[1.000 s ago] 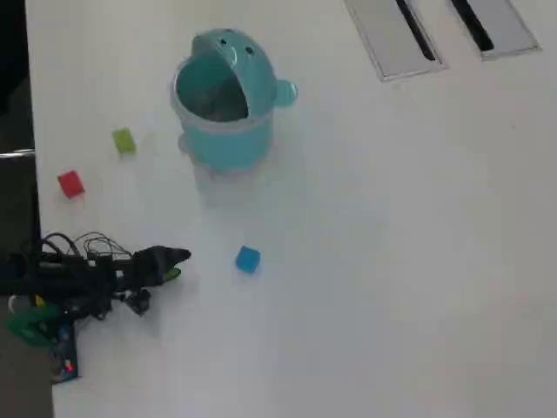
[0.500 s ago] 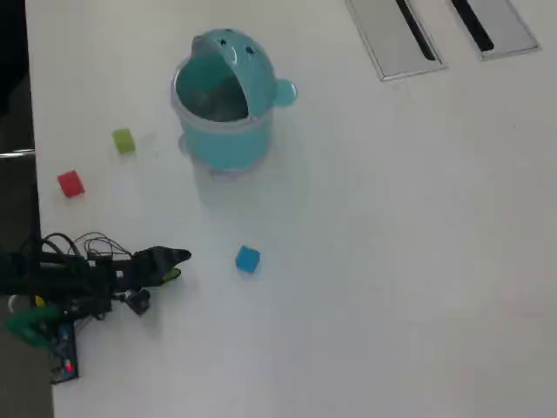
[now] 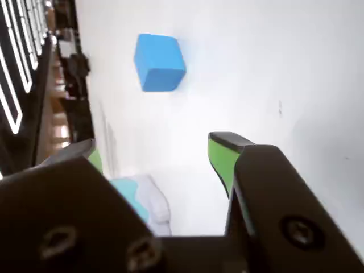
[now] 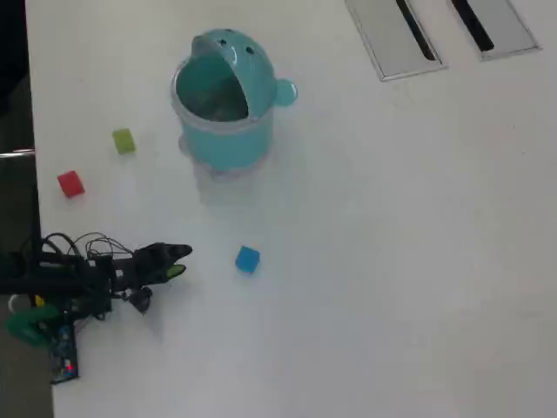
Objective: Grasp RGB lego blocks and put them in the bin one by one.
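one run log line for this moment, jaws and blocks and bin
gripper: jaws open, empty | blue block: on table ahead of jaws | red block, green block: on table | bin: lid open

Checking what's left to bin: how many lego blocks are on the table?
3, all outside the bin. Overhead view: green block left of the bin, red block farther left, blue block below the bin. The bin's inside isn't fully visible.

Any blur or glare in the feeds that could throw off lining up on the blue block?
Wrist view: blue block fairly sharp, gripper close and blurred. Overhead view: even light, white table a bit washed out, soft shadows, block small but distinct.
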